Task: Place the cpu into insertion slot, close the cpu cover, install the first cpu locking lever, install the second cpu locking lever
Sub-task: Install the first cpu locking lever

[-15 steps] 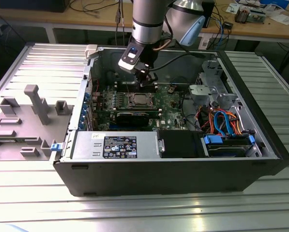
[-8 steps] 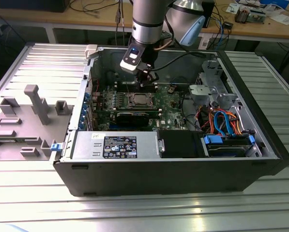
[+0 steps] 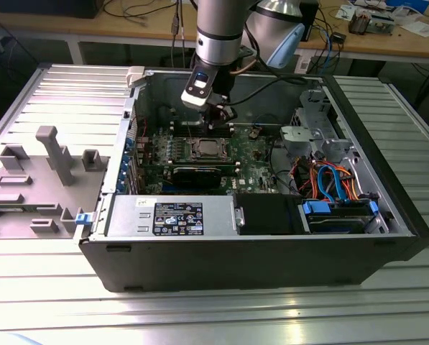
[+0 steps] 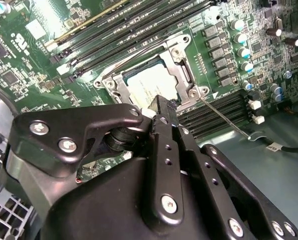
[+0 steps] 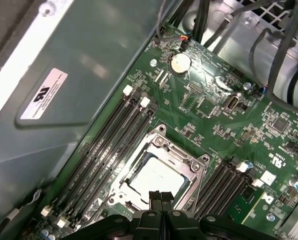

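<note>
**CPU SOCKET ASSEMBLY: LEVER STAGE**

- **Gripper** [image 5: 160, 197], one. The fingers are together and clamped on nothing. The tip hangs just over one edge of the insertion slot [image 4: 111, 84].
- **Cpu** [image 5: 156, 176], one. It sits flat inside the insertion slot, silver top showing.
- **Cpu cover** [image 4: 181, 67], one. It lies down on the slot with its cut-out framing the chip, and looks closed.
- **Locking lever** [image 4: 223, 117], one thin wire plainly seen. It runs out from a corner of the slot and looks unlatched. The other lever lies down along its side of the slot.
- **Memory slots** [image 5: 114, 145], two banks, one on either side of the insertion slot.
- **Coin battery** [image 5: 179, 63], one, well apart from the slot.

**Step in hand (judged):** chip placed, cover down, first lever down, second still to be closed. This calls for the shut tip to bear squarely on the wire and carry it under its catch without slipping onto the board.
</note>
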You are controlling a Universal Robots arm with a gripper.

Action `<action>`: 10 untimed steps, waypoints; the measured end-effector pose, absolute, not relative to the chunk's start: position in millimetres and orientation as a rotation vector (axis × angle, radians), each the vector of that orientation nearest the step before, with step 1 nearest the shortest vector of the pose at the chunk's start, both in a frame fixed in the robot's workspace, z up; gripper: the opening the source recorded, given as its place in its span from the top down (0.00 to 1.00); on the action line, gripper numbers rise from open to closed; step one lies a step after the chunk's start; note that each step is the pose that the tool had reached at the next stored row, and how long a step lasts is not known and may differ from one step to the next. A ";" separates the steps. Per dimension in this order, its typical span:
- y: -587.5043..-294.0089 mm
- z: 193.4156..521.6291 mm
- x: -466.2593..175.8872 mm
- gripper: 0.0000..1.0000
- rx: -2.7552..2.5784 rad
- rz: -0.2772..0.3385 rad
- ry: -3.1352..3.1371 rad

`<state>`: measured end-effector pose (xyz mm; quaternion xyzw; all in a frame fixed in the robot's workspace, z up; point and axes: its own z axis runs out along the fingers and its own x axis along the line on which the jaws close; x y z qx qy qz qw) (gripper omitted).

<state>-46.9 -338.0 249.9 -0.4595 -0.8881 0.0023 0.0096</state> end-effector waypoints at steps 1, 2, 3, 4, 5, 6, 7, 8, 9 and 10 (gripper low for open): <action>-338.0 249.9 -46.9 0.89 -1.415 0.007 -2.783; -338.0 249.9 -46.9 0.89 -1.407 0.008 -2.787; -338.0 249.9 -46.8 0.89 -1.404 0.008 -2.789; -338.0 249.9 -46.9 0.89 -1.404 0.007 -2.789; -338.0 249.9 -46.9 0.89 -1.404 0.008 -2.789; -338.0 249.9 -46.9 0.89 -1.404 0.008 -2.789; -338.0 249.9 -46.9 0.89 -1.404 0.008 -2.789; -338.0 249.9 -46.9 0.89 -1.404 0.008 -2.789; -338.0 249.9 -46.9 0.89 -1.404 0.008 -2.789; -338.0 249.9 -46.9 0.89 -1.404 0.007 -2.789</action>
